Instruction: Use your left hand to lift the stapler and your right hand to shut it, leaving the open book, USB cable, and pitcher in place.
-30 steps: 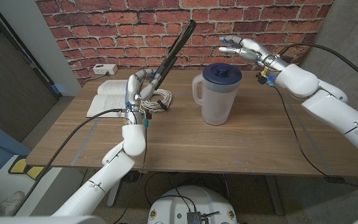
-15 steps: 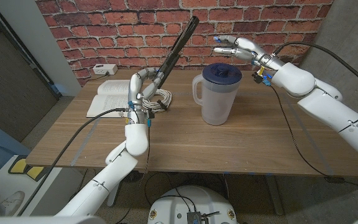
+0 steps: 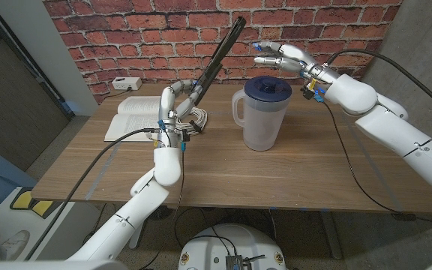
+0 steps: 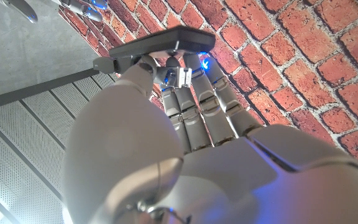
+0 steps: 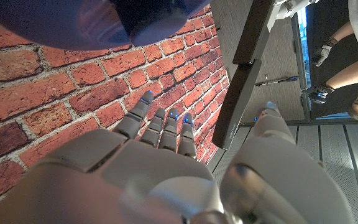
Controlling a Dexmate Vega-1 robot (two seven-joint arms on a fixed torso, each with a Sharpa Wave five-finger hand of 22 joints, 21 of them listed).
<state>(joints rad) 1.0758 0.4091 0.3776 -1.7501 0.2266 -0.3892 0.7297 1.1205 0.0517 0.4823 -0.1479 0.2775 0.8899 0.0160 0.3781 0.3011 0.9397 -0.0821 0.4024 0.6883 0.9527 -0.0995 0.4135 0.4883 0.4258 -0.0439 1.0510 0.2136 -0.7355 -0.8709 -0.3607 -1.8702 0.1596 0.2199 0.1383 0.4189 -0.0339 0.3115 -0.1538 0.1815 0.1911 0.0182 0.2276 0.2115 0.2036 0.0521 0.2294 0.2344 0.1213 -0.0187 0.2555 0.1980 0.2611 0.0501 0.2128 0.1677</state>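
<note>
Left robot hand (image 3: 172,103) grips stapler (image 3: 217,58) aloft, above desk (image 3: 223,169), open arm pointing 1 o'clock. Right robot hand (image 3: 280,55) empty, fingers spread, near tip. Advice: press tip toward 7 o'clock; avoid pitcher (image 3: 262,112).

Left hand (image 4: 185,134): seen from its palm side, white, fingers reaching away toward the stapler.
Stapler (image 4: 160,46): dark bar held at the fingertips (image 4: 182,78), thumb against its near side.
Brick wall (image 4: 291,68): red bricks behind the hand.
Grey panel (image 4: 23,143): ribbed surface beside the bricks.
Right hand (image 4: 79,5): fingertips at the frame's edge, apart from the stapler.
</note>
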